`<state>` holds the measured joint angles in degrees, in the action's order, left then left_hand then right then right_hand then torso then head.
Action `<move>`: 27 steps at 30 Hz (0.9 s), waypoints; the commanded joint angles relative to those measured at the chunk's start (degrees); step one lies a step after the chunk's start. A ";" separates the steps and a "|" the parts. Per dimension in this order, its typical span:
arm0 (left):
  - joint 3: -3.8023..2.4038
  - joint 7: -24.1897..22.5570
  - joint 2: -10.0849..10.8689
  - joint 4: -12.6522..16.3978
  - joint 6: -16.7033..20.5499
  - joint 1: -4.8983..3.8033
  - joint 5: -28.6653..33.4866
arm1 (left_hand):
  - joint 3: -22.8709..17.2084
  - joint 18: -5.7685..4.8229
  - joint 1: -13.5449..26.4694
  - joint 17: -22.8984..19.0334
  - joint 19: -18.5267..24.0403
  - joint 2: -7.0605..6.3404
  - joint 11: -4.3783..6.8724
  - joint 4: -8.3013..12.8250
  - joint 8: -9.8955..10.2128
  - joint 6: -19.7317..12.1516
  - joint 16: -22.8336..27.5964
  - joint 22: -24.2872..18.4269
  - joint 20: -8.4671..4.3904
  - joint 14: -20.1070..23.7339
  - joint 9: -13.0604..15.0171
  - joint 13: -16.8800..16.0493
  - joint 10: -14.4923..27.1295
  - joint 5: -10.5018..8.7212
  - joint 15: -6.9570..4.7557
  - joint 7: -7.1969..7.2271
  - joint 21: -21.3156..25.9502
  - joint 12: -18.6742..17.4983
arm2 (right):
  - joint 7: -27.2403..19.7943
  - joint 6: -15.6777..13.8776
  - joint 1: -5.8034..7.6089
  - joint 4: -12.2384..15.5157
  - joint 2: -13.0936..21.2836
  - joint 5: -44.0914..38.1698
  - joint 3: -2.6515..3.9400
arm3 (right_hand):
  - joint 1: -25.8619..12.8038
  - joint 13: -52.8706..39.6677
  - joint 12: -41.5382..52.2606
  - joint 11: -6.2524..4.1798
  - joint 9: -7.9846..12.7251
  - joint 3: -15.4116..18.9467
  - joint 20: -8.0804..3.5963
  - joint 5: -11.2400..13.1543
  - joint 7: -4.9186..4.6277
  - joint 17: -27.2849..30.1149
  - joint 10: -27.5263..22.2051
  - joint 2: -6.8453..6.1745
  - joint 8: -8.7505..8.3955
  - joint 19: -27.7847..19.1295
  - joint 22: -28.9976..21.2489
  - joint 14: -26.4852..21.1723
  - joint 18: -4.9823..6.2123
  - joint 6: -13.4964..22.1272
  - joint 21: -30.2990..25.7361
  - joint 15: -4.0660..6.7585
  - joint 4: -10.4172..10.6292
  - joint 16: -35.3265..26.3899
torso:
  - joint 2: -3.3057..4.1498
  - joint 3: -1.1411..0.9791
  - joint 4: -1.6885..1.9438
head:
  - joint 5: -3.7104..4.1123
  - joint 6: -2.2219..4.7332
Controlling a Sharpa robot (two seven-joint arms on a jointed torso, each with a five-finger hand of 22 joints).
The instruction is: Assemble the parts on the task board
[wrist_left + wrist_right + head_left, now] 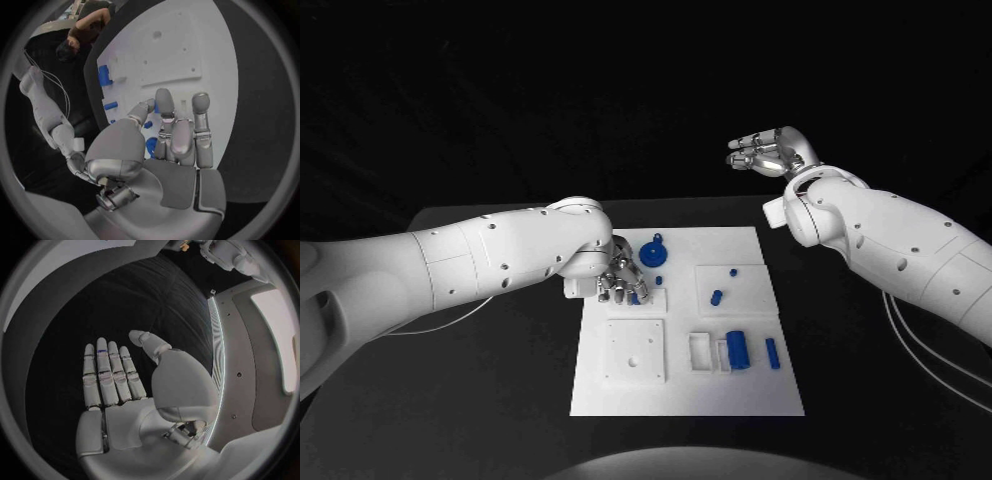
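Your left hand (620, 283) hovers low over the upper left of the white task board (689, 395), fingers reaching down around a small blue part (635, 297); you cannot tell whether it grips it. Your right hand (764, 152) is raised well beyond the board, released, fingers flat and holding nothing. The risk: the fingers hide the part, so a closing grip could nudge it or knock the blue ring piece (656, 251) just beside. Roughly seven blue parts are visible: three by the hand, two mid-right, two lower right. One board, two hands.
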<state>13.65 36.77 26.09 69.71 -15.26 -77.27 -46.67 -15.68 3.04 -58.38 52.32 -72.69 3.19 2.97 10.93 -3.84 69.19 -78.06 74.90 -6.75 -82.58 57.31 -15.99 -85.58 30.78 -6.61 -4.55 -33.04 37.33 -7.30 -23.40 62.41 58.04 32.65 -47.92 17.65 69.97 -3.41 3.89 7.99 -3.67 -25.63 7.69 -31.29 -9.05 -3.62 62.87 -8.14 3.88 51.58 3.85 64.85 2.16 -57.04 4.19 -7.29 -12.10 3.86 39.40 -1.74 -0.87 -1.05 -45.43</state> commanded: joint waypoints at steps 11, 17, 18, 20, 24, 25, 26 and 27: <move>0.13 0.24 -0.82 -0.04 -0.04 0.87 -0.10 | 0.19 0.25 -2.68 -0.18 0.03 1.84 1.88 0.30 0.01 9.99 0.13 1.00 0.38 -0.05 -0.09 0.08 -1.24 -2.35 -0.26 7.37 0.14 0.05 | -0.39 0.96 -0.22 0.26 -0.05 -0.61 0.00 | 0.01 0.09 -0.27 0.18 0.07 0.20 -0.05 -0.16 -0.33 0.08 -0.55 0.25 -0.34 -0.42 -0.10 -0.59 0.22 0.28 -0.21 -0.27 -0.44 -0.27 | -0.03 0.00 0.02 | 0.14 -0.01; 0.13 0.26 -0.68 -0.01 0.26 0.91 -0.34 | 3.20 0.51 -3.10 -0.25 0.07 -0.15 1.91 -2.45 0.04 9.91 0.24 0.96 0.66 0.02 -0.45 -0.02 -1.23 -4.03 -0.25 7.55 0.26 -0.11 | -0.37 0.95 -0.31 0.34 0.05 -0.61 0.00 | 0.12 0.09 -0.25 0.22 0.07 0.63 0.01 -0.18 -0.34 0.07 -0.64 0.30 -0.33 -0.56 -0.09 -0.72 0.23 0.47 -0.21 -0.32 -0.46 -0.26 | -0.01 0.01 0.04 | 0.26 0.14; 0.13 0.25 -0.64 0.00 0.35 0.92 -0.44 | 3.70 0.51 -2.78 -0.29 0.04 -0.65 1.91 -2.94 0.04 9.91 0.26 0.95 0.66 0.02 -0.49 -0.01 -1.24 -4.53 -0.27 7.59 0.28 -0.12 | -0.37 0.94 -0.33 0.35 0.06 -0.61 0.00 | 0.12 0.09 -0.25 0.22 0.07 0.63 0.01 -0.18 -0.34 0.07 -0.64 0.30 -0.33 -0.56 -0.09 -0.72 0.23 0.47 -0.21 -0.32 -0.46 -0.26 | -0.01 0.01 0.04 | 0.28 0.16; 0.13 0.21 -0.56 0.01 0.56 0.92 -0.59 | 4.63 0.49 -2.16 -0.35 0.01 -1.28 1.93 -4.06 0.04 9.96 0.31 0.95 0.64 0.04 -0.55 -0.01 -1.23 -6.04 -0.30 7.69 0.31 -0.16 | -0.36 0.91 -0.36 0.36 0.09 -0.61 0.00 | 0.12 0.09 -0.26 0.24 0.08 0.77 0.05 -0.18 -0.38 0.08 -0.70 0.26 -0.34 -0.63 -0.10 -0.79 0.22 0.64 -0.22 -0.35 -0.47 -0.27 | 0.00 0.02 0.05 | 0.30 0.21; 0.13 0.10 -0.44 0.01 0.93 0.94 -0.93 | 6.34 0.34 -2.36 -0.45 -0.07 -2.47 1.99 -6.81 0.03 10.08 0.39 0.94 0.49 0.04 -0.73 -0.01 -1.24 -7.99 -0.38 7.83 0.45 -0.18 | -0.34 0.85 -0.43 0.37 0.10 -0.61 0.00 | 0.30 0.08 -0.25 0.30 0.10 1.24 0.16 -0.22 -0.44 0.08 -0.85 0.30 -0.35 -0.93 -0.10 -1.12 0.21 1.22 -0.24 -0.47 -0.58 -0.26 | -0.01 0.02 0.05 | 0.22 0.25; 0.13 0.06 -0.42 0.02 1.03 0.94 -1.04 | 6.63 0.32 -2.26 -0.52 -0.07 -2.70 1.99 -7.19 0.02 10.11 0.43 0.94 0.47 0.07 -0.74 -0.01 -1.23 -8.63 -0.39 7.83 0.47 -0.19 | -0.33 0.84 -0.45 0.38 0.10 -0.61 0.00 | 0.35 0.09 -0.25 0.32 0.10 1.39 0.21 -0.21 -0.45 0.08 -0.90 0.31 -0.36 -1.13 -0.11 -1.27 0.21 1.34 -0.25 -0.52 -0.61 -0.28 | -0.01 0.02 0.05 | 0.22 0.25; 0.13 0.01 -0.40 0.02 1.12 0.95 -1.14 | 6.98 0.30 -2.18 -0.52 -0.09 -2.93 1.99 -7.63 0.02 10.16 0.44 0.93 0.44 0.06 -0.74 -0.01 -1.24 -9.74 -0.40 7.84 0.50 -0.19 | -0.33 0.82 -0.47 0.39 0.10 -0.61 0.00 | 0.38 0.09 -0.24 0.34 0.10 1.50 0.25 -0.25 -0.46 0.08 -0.94 0.33 -0.36 -1.34 -0.11 -1.40 0.21 1.41 -0.26 -0.56 -0.64 -0.25 | -0.01 0.03 0.04 | 0.20 0.26; 0.13 -0.01 -0.39 0.02 1.19 0.95 -1.21 | 7.22 0.27 -2.13 -0.57 -0.09 -3.08 1.99 -7.99 0.02 10.19 0.47 0.93 0.42 0.07 -0.75 -0.01 -1.24 -10.35 -0.40 7.86 0.52 -0.18 | -0.32 0.81 -0.48 0.39 0.10 -0.62 0.00 | 0.41 0.09 -0.25 0.35 0.11 1.58 0.29 -0.22 -0.46 0.08 -0.96 0.34 -0.36 -1.57 -0.13 -1.50 0.21 1.49 -0.28 -0.60 -0.66 -0.26 | -0.01 0.03 0.04 | 0.20 0.27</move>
<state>13.62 37.11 25.86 69.51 -14.50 -76.64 -47.28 -8.51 3.08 -60.59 51.81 -72.69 0.71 4.49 3.11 -3.60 78.80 -77.83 74.93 -6.33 -82.37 56.43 -15.95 -84.04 20.73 -6.65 2.12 -32.81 37.32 -7.30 -23.26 61.97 58.30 32.76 -47.98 17.65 69.97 -3.41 3.89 8.27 -3.61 -24.35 8.09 -31.29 -9.48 -3.63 62.33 -8.14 3.88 50.35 3.81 63.74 2.15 -55.97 4.19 -7.99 -12.89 3.86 39.39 -1.71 -0.82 -0.80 -45.18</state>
